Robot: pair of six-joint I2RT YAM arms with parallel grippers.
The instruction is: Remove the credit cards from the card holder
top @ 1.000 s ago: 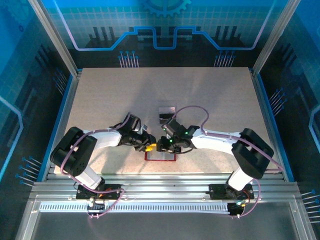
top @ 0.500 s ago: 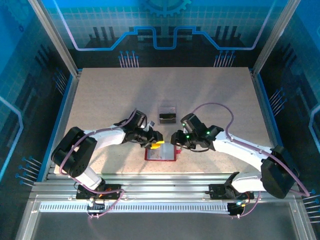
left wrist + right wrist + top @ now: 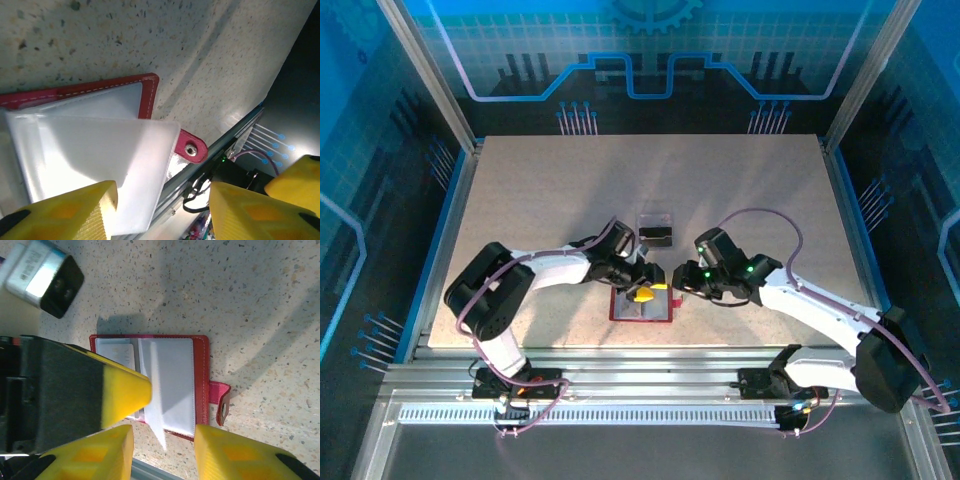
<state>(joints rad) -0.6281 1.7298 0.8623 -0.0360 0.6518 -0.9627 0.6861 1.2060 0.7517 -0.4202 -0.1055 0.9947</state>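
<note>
A pale, speckled table (image 3: 540,190) fills the floor of the cell, edged on its left and right sides by thin blue strips (image 3: 440,240) and ending at the near side in a band of ribbed aluminium rails (image 3: 650,375) with a white slotted strip (image 3: 620,412) running along them. Behind it stands a back wall (image 3: 520,60) printed with a blue grid, bright circuit-like lines and a gear emblem (image 3: 650,12) at the top, framed by two slanting metal posts (image 3: 425,70). Dark side panels (image 3: 350,200) carry the same glowing blue traces ending in small dots.
</note>
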